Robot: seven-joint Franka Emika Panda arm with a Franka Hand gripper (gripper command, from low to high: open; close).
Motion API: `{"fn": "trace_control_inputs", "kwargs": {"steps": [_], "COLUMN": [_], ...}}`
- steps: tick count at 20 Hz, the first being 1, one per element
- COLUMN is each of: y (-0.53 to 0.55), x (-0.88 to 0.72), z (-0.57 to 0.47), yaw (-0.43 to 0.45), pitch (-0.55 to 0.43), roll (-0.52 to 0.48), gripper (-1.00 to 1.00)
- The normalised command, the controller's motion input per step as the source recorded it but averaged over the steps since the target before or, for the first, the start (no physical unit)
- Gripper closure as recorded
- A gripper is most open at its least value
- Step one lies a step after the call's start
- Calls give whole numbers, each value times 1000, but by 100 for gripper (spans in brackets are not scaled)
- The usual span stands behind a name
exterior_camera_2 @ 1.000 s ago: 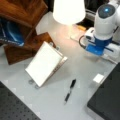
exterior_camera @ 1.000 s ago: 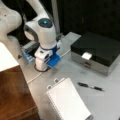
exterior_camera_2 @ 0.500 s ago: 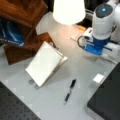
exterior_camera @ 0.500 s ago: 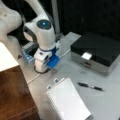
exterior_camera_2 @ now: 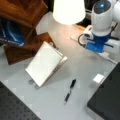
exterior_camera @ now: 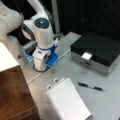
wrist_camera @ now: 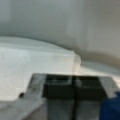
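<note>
Wrist view gives us the pincer [wrist_camera: 74, 93] with its two dark fingers pressed together, nothing between them, low over the pale desk [wrist_camera: 37, 65]. In a front view the arm is folded down at the desk's far left corner, its blue-mounted head just above a black cable [exterior_camera: 37, 70] that loops round it; we judge this the chief hazard, since any sweep or lift from so low could snag the cable or scrape the desk. Moving right in a front view, the spiral notebook [exterior_camera: 67, 101] lies near the bottom edge, propped at a slant, and a careless pass could tip it. Further right lies the pen [exterior_camera: 90, 86], loose, apart from the notebook, likely to roll if nudged. Beyond it stands the black box [exterior_camera: 96, 53], bulky enough to block a wide swing. In a front view a white lampshade [exterior_camera_2: 68, 11] stands close beside the arm.
</note>
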Motion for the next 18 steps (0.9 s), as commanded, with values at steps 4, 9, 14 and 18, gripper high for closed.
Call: {"fn": "trace_control_inputs", "kwargs": {"steps": [4,9,14,18], "y": [8,-14,7,58], "x": [-81,59,139,169], "z": [162,235,217,248], "yaw": [-105,-117,-109,-125], "pitch": [-86,59,128,140], "roll": [164,126,105,54], "gripper": [100,100,100,100]}}
